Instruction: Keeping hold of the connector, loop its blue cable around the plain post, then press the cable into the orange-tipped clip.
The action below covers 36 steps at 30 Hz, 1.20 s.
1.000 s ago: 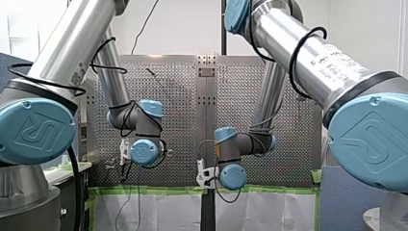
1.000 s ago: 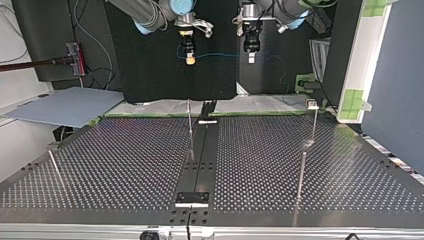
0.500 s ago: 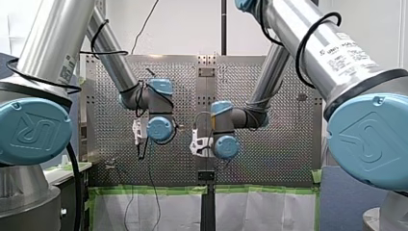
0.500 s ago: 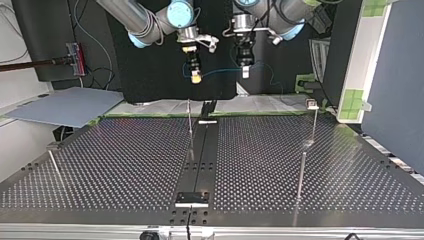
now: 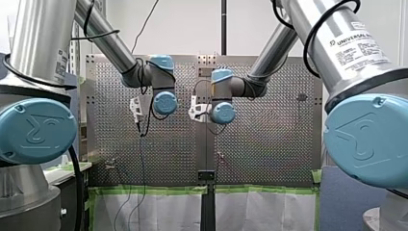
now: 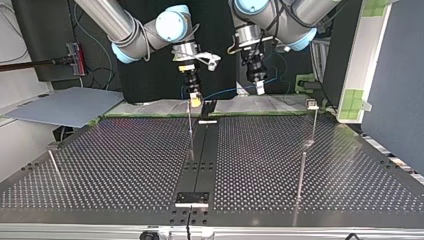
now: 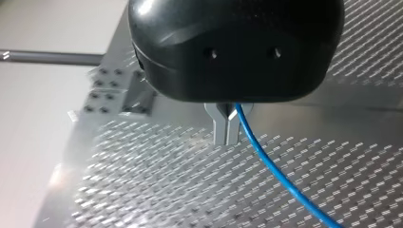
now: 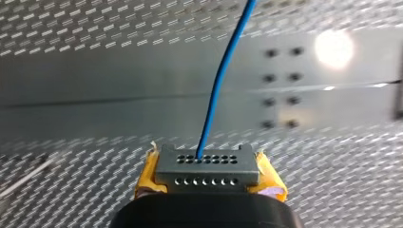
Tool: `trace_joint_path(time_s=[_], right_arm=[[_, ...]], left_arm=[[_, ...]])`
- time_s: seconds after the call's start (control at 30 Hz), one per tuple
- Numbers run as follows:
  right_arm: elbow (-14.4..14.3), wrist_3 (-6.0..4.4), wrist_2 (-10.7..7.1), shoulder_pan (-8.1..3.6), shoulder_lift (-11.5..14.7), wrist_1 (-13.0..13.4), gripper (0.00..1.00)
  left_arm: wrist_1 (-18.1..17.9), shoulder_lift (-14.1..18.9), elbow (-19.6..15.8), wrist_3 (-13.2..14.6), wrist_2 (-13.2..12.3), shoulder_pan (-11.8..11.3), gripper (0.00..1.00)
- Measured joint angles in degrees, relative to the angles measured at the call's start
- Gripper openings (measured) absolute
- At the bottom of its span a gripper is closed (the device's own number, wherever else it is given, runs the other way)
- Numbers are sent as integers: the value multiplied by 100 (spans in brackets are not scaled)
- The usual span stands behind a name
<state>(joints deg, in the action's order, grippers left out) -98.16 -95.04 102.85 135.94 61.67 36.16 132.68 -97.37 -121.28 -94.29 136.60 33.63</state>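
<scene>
In the right wrist view my right gripper (image 8: pixel 207 175) is shut on a grey connector (image 8: pixel 207 166), which sits between its yellow pads (image 8: pixel 148 173). A blue cable (image 8: pixel 218 80) runs out of the connector's face. My left gripper (image 7: pixel 227 135) has its metal fingers shut on the same blue cable (image 7: pixel 271 166). In the top view my right gripper (image 6: pixel 195 101) hangs near a thin post (image 6: pixel 190 120). My left gripper (image 6: pixel 260 89) is to that view's right, with the blue cable (image 6: pixel 225 92) slung between the two. No orange tip shows.
On the perforated table (image 6: pixel 125 160) a black rail (image 6: pixel 200 155) runs down the middle. A thin post (image 6: pixel 314 122) with a small pale block (image 6: pixel 311 104) on top stands at the back right, and more thin posts at the front right (image 6: pixel 301 175) and left (image 6: pixel 55 167).
In the top view both arms have come down from above toward the table's far edge, still gripping. My right gripper has not yet reached the plain post; the cable now sags lower.
</scene>
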Motion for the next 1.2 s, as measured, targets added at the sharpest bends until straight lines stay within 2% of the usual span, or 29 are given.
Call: trace_joint_path(time_s=[0.33, 0.5, 0.7, 0.87, 0.97, 1.07, 1.2], right_arm=[[524, 15, -457, -26, 524, -525, 0], [813, 11, -743, -35, 813, -814, 0], [1152, 11, -1074, -80, 1152, -1153, 0], [1447, 4, -1178, -150, 1446, -1431, 0], [1633, -8, -1208, -201, 1571, -1507, 0], [1817, -19, -1236, -250, 1532, -1556, 0], [2052, -19, -1281, -290, 1341, -1707, 0]], left_arm=[[599, 597, 427, 18, 190, -144, 0], [875, 876, 671, 14, 175, -339, 0], [1221, 1193, 1014, -7, -126, -675, 0], [1526, 1265, 1315, -10, -424, -977, 0], [1701, 1268, 1490, -14, -598, -1151, 0], [1883, 1245, 1672, -17, -780, -1334, 0], [2120, 1138, 1913, -36, -1021, -1574, 0]])
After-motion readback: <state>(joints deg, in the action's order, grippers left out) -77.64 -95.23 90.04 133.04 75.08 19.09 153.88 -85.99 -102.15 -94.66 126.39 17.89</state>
